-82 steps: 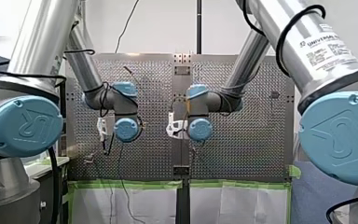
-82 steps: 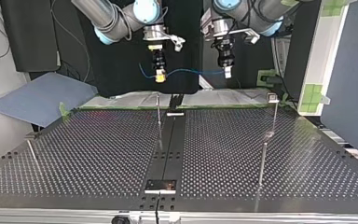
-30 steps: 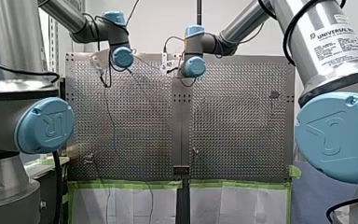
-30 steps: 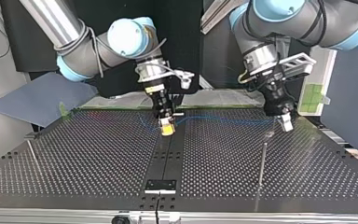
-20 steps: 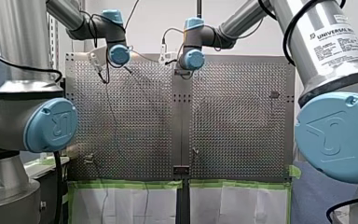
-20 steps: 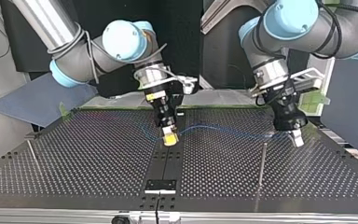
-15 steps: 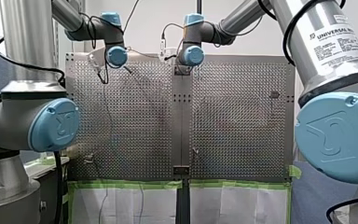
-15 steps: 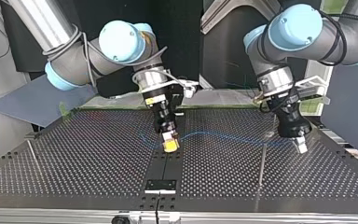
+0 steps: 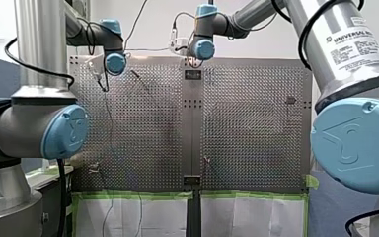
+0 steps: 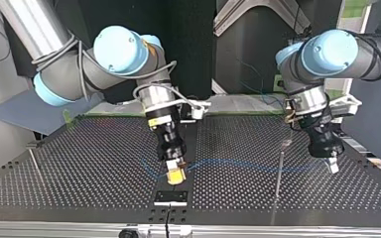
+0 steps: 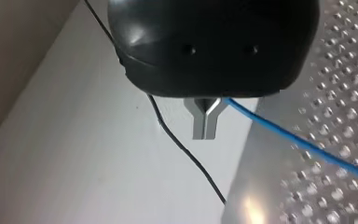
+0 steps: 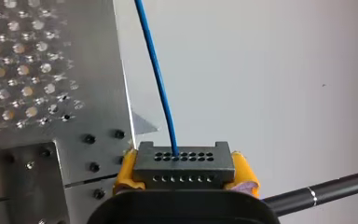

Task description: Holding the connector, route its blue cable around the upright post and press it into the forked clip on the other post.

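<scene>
- My right tool (image 10: 175, 175) is clamped on the connector (image 12: 182, 162). Its yellow pads (image 12: 244, 170) press the two ends, and the blue cable (image 10: 238, 164) leaves the holed face straight ahead.
- My left tool (image 10: 332, 166) has its metal fingers (image 11: 206, 122) drawn together. In the left wrist view they pinch the cable where it runs out beside them.
- The cable spans the gap between the two tools, low over the perforated worktop (image 10: 79, 163) and nearly level. In the top view it crosses the upright post (image 10: 278, 173) partway up the shaft.
- I judge the step in hand to be the wrap around that post.
- To do it well, the right tool should act as a steady anchor while the left one carries its end round.
- The span wants only light tension, and it should sit low enough that the wire bears on the shaft and does not slip over the top.
- This is a single thin wire in the connector, so a hard pull could drag it out.
- From the top view I cannot tell whether the cable passes in front of the post or behind it.
- I cannot pick out the forked clip with confidence. A small pale fitting (image 10: 286, 143) just above the post may be it.
- In the front view both tools are far off and small, and the cable shows there only as a thin line.
</scene>
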`<move>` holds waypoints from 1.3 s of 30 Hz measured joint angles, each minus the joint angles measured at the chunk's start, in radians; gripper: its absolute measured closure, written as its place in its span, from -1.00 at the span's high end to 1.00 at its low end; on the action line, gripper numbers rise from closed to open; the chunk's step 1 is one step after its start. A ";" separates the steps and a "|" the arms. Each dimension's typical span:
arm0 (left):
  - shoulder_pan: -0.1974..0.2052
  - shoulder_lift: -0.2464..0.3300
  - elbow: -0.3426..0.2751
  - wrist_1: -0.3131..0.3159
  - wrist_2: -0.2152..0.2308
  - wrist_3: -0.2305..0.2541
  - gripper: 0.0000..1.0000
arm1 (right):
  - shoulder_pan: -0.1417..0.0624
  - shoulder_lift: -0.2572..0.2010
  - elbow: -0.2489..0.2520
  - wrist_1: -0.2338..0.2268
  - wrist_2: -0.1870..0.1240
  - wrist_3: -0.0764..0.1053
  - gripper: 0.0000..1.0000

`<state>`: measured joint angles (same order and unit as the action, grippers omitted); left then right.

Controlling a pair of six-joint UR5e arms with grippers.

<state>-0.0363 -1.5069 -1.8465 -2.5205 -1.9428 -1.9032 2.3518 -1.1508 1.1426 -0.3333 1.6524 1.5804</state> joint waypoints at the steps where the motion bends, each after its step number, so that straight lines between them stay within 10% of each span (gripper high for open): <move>1: 0.007 -0.007 0.003 -0.002 0.007 0.002 -0.99 | 0.001 0.006 -0.008 0.006 0.000 -0.001 -0.85; 30: 0.245 -0.231 0.138 -0.067 0.248 -0.028 -0.99 | 0.006 0.216 -0.154 0.062 -0.024 -0.013 -0.85; 39: 0.246 -0.283 0.144 -0.073 0.324 -0.035 -0.99 | -0.001 0.223 -0.158 0.070 -0.015 -0.011 -0.85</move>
<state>0.2095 -1.7900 -1.7022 -2.5938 -1.6190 -1.9383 2.3506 -0.9278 0.9846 -0.2629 1.6371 1.5693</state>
